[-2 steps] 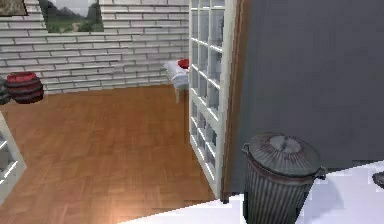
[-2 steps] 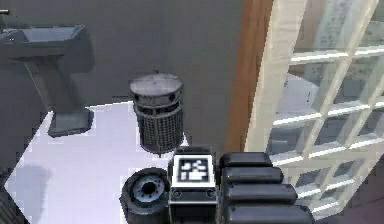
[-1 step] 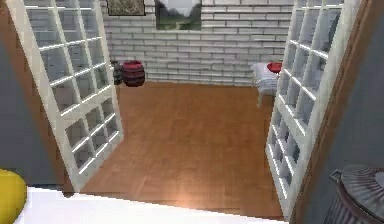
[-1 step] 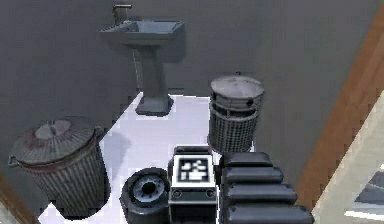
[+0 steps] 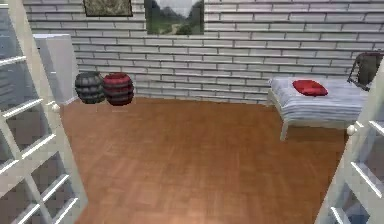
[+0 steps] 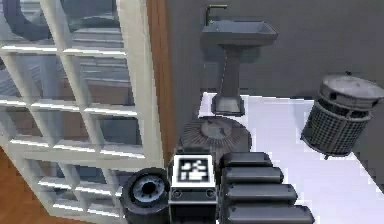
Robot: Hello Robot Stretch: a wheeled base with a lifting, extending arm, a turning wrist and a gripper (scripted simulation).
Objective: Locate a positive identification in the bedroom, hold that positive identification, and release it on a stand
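Forward view looks through a doorway between two white glazed door leaves, one at the left edge (image 5: 30, 150) and one at the right edge (image 5: 362, 175), into a room with a wooden floor (image 5: 200, 160) and a white brick wall (image 5: 240, 55). Two pictures hang on that wall: a dark one (image 5: 107, 7) and, to its right, a landscape (image 5: 174, 15). A white cabinet (image 5: 56, 65) stands at the left against the wall. Just right of it two barrel-shaped things sit on the floor, touching each other: a dark grey one (image 5: 89, 87) and a dark red one (image 5: 119, 89). At the right stands a bed (image 5: 335, 105) with a pale striped cover, and a red cushion (image 5: 310, 88) lies on it near the wall. A dark chair-like shape (image 5: 366, 68) shows beyond the bed at the right edge.

Arm side view faces a white glazed door (image 6: 80, 100) with a brown wooden edge. Right of it is a grey wall with a grey pedestal sink (image 6: 238, 45). A flat grey disc (image 6: 218, 130) lies on the pale floor before the sink's foot, and a dark mesh bin (image 6: 343, 112) stands well to the right.

At the bottom edge the arm (image 6: 258, 190) rises as stacked dark segments, with a white marker square (image 6: 192, 168) beside it and the gripper (image 6: 150, 196) as a dark round body to the left. Its far end cannot be made out, so whether it holds anything cannot be told. Where the positive identification lies cannot be told.
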